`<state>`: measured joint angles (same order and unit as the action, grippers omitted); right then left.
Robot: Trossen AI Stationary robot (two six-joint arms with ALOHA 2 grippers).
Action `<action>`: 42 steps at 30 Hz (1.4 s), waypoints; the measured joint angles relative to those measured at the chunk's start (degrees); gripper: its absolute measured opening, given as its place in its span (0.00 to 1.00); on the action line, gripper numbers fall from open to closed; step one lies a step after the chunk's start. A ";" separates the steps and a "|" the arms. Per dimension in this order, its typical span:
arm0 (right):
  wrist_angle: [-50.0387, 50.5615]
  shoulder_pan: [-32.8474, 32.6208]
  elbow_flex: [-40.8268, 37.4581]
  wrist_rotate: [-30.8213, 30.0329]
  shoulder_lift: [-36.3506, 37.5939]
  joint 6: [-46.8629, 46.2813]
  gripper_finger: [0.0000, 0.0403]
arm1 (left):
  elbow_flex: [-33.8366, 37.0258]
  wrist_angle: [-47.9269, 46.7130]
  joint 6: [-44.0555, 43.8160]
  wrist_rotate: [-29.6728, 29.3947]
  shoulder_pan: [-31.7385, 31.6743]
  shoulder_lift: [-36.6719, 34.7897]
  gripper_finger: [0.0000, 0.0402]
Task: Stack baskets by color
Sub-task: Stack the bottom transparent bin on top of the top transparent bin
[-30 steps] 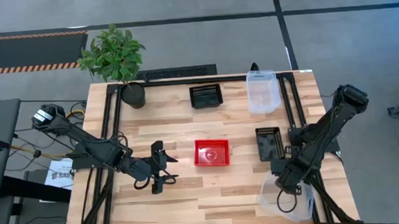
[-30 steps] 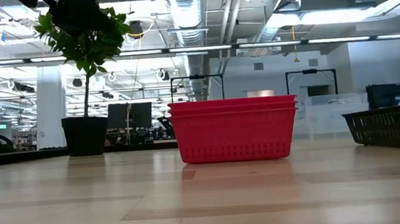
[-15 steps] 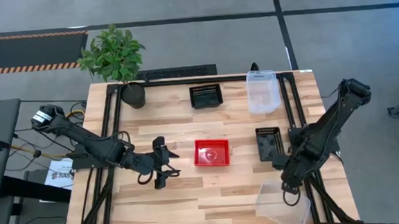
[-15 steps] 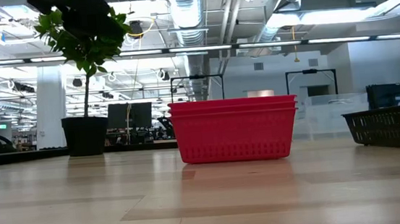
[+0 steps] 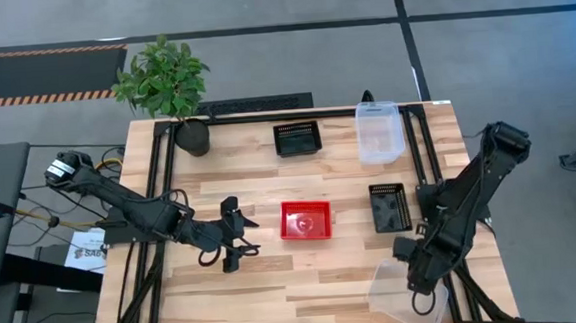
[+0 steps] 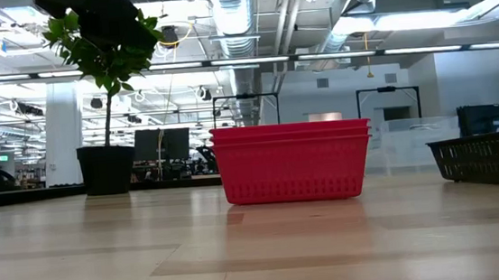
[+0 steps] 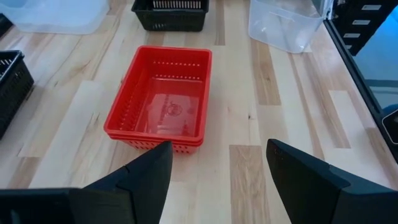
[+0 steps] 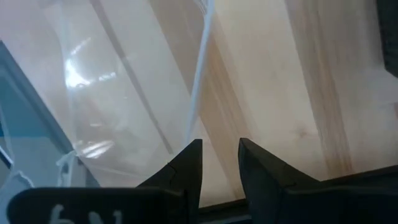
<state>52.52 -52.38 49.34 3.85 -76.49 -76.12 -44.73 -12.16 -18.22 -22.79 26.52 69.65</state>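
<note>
Right end effector (image 5: 417,283), lower right of the high view, is part open beside the rim of a clear bin (image 5: 401,293). Left end effector (image 5: 245,239), fingers spread and empty, hovers left of the centre red baskets (image 5: 306,222).

The clear translucent plastic bin (image 5: 396,291) at the table's near right corner has shifted slightly toward the near edge; the left gripper (image 5: 234,233) has edged toward the red perforated baskets (image 5: 306,221).

The left gripper (image 5: 234,235) hangs open-fingered at the table's left-centre on a low, outstretched arm, while the right arm folds down at the right front edge, its gripper (image 5: 416,286) part open beside a clear bin's (image 5: 396,293) wall.
</note>
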 joint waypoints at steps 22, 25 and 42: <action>1.64 0.42 0.04 -0.60 4.73 -3.29 0.30 | 0.00 0.09 -1.01 0.52 -0.68 0.00 0.61; -0.55 0.41 0.05 -1.18 7.34 -4.80 0.30 | 0.00 0.09 -1.03 0.54 -1.00 0.00 0.61; -5.95 -0.91 0.09 -1.00 -3.47 -4.09 0.31 | 0.00 0.07 0.92 3.05 -2.50 0.00 0.61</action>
<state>46.57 -53.29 49.43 2.85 -79.96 -80.21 -44.73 -12.10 -17.30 -19.74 24.02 69.65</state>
